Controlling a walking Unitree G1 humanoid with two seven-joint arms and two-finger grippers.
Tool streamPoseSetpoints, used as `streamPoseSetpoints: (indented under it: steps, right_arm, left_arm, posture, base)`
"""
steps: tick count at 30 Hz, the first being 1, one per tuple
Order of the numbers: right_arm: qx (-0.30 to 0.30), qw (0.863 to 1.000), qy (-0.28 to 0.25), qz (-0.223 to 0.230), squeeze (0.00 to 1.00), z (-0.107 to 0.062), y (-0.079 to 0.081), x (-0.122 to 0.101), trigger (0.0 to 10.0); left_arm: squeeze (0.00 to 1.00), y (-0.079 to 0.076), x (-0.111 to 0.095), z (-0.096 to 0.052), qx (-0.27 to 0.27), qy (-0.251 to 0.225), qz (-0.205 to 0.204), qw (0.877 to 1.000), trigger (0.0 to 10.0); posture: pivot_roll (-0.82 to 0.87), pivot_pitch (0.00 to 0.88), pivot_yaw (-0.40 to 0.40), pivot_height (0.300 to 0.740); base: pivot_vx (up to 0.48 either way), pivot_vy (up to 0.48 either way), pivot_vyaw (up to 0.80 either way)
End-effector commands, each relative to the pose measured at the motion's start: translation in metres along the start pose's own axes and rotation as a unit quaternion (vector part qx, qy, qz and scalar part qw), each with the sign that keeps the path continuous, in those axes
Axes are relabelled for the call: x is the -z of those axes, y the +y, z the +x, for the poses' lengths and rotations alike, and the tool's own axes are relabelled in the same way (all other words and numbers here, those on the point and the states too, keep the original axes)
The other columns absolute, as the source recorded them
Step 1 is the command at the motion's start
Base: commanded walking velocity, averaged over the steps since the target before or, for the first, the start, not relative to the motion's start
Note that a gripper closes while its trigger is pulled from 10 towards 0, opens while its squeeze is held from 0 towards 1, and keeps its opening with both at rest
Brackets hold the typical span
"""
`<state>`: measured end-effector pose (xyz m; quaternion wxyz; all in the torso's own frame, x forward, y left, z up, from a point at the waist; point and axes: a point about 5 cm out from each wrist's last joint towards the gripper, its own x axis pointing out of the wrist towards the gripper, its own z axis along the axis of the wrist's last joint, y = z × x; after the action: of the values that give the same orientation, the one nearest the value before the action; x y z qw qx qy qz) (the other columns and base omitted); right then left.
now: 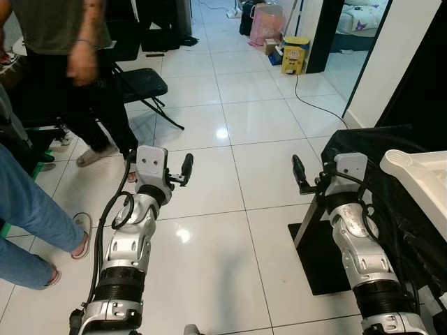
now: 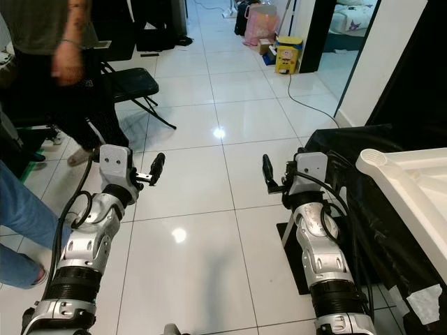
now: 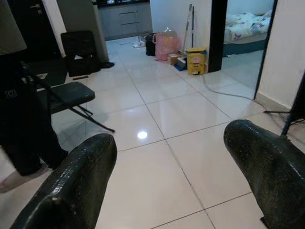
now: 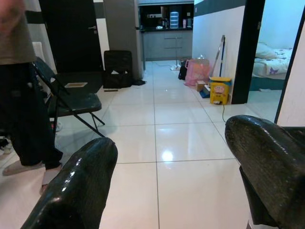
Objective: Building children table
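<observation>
**Q:** Nearest up: two silver arms raised over white floor tiles, right? Holding anything?

**A:** Nope. Left gripper spread wide, fingers well apart with nothing but tile between. Same for right gripper, fingers parted, nothing held. Both just hovering above bare floor.

**Q:** And the actual table bit?

**A:** Off to the outer side of the right gripper, a little behind the fingertips: white plastic table part, lying tilted on top of something draped in black cloth. Round socket-looking corner closest to the gripper. Well apart from the left gripper, clear across the floor.

**Q:** Any read on how that handles?

**A:** Looks like moulded plastic, so probably light and stiff, not fragile. Smooth glossy face though, likely slippery for two thin fingers. Best bet: pinch the raised rim near that corner rather than the flat top. Wide piece, so probably swings if held at one end; maybe a two-gripper job.

**Q:** Anything further out?

**A:** To the left of the left arm, a person's legs in jeans and another person standing, then a black folding chair. Farther still, a pink bag and yellow box by a doorway.
</observation>
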<state>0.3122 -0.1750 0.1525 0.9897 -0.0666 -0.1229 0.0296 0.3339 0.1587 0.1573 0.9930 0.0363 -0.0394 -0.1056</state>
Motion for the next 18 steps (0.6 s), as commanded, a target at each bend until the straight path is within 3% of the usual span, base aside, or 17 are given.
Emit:
streamPoseSetpoints:
  steps: [1,18]
  right_arm:
    - [0.008,1.000,0.003,0.002,0.00,0.000,-0.003,0.000,10.0]
    - [0.015,1.000,0.001,-0.008,0.00,0.004,-0.006,-0.006,10.0]
  left_arm:
    - [0.00,0.002,-0.001,-0.001,-0.027,0.004,0.005,1.000,10.0]
    - [0.00,0.003,-0.011,0.001,-0.028,0.004,0.011,1.000,10.0]
  posture:
    - [0.00,0.000,0.035,0.740]
    - [0.00,0.000,0.037,0.740]
  base:
    - [0.000,0.000,-0.49]
    - [0.000,0.000,-0.77]
